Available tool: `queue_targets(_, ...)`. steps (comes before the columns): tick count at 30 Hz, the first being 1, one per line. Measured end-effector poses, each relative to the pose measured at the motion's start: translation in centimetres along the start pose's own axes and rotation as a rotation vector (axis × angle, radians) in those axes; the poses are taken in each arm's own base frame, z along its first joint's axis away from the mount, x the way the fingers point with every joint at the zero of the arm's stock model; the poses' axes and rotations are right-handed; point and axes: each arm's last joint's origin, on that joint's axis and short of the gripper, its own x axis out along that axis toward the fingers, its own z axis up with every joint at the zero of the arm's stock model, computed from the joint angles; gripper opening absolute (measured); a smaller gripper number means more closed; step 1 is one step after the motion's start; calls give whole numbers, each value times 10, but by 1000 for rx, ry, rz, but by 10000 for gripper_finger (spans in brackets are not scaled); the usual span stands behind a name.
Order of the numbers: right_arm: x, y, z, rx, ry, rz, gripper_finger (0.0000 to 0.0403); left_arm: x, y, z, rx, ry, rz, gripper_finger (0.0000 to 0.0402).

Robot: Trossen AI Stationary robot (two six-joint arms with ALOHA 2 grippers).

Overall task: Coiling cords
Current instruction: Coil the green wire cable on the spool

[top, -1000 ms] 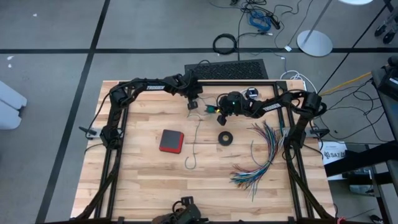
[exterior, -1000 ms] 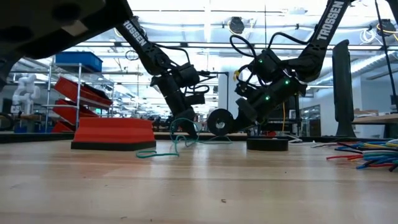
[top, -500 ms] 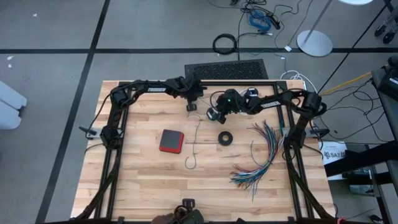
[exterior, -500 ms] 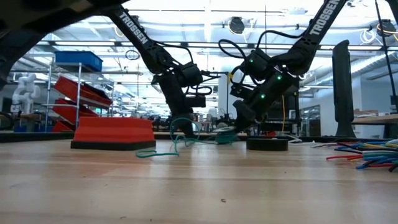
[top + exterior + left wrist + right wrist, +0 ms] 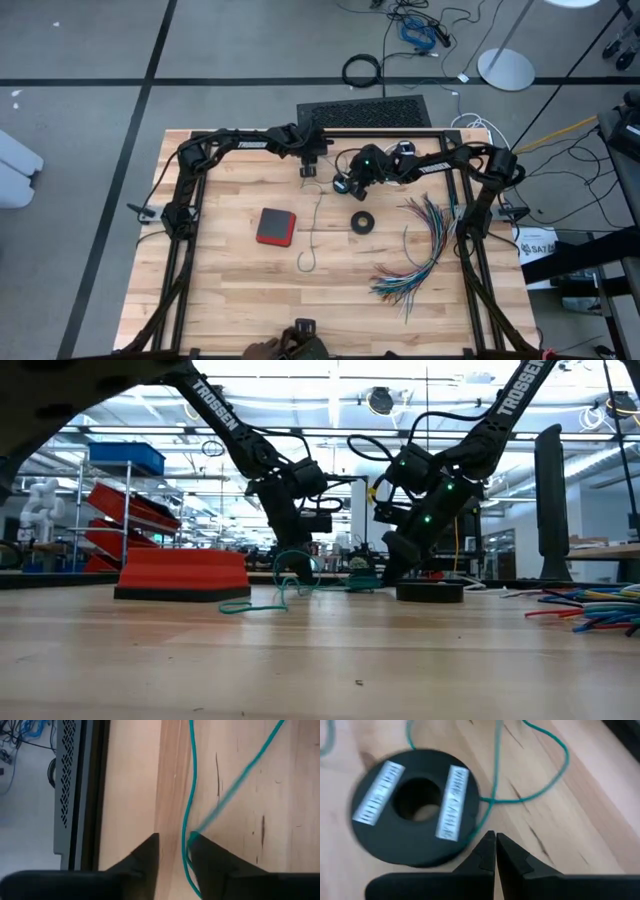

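Note:
A thin teal-green cord (image 5: 312, 235) lies in loose bends on the wooden table, its near end curled (image 5: 262, 603). At the far middle my left gripper (image 5: 308, 172) stands open over the cord (image 5: 189, 795), which runs through the gap close along one finger (image 5: 200, 852). My right gripper (image 5: 342, 186) is just to its right, shut, pointing steeply down. Right before its tips (image 5: 495, 842) a round black reel with white labels (image 5: 415, 807) lies flat. The teal cord (image 5: 540, 790) loops past the reel and runs in under its edge. My left gripper has the teal cord (image 5: 186, 842) lying along the inner side of one finger; whether it touches, I cannot tell. My right gripper's shut tips stand beside the reel's rim (image 5: 465, 847) and the cord; whether they touch either, I cannot tell.
A red flat block (image 5: 275, 227) lies left of the cord. A small black ring (image 5: 362, 221) sits just near of my right gripper. A fan of multicoloured wires (image 5: 420, 250) covers the right side. The arms' frame rails run along both table sides.
My right gripper has tipped further down and shifted slightly toward the table's left. The black reel, which stood upright at its tips a second ago, has come down flat onto the table. My left gripper has rolled a little in place.

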Motion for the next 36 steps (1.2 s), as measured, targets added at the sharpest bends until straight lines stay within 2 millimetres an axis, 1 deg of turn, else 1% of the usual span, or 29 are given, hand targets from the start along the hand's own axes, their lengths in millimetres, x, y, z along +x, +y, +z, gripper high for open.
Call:
queue_targets(8, 0, -3, -2, -43, 23, -93, 0, 0, 0, 0, 18, 4, -4, 216)
queue_targets(11, 0, -4, -3, -67, 38, -128, 8, 0, -1, -1, 19, 13, -10, 246)
queue_targets(14, 0, -4, -4, -83, 46, -128, 26, -4, -1, -1, 28, 20, -16, 265)
queue_targets(17, 0, -3, -5, -100, 62, -126, 50, -11, 1, 0, 28, 16, -15, 273)
queue_targets(23, -1, -3, -8, -117, 96, -125, 103, -38, 11, 6, 16, -35, -2, 274)
queue_targets(27, -6, -4, -8, -123, 114, -135, 126, -60, 19, 9, -8, -109, -23, 274)
queue_targets(30, -17, -5, -9, -144, 124, -164, 134, -72, 20, 12, -29, -177, -78, 274)
queue_targets(33, -33, -8, -6, -159, 84, -196, 134, -82, 21, 15, -49, -256, -138, 274)
queue_targets(36, -50, -10, -8, -174, 38, -198, 133, -86, 19, 19, -46, -320, -194, 274)
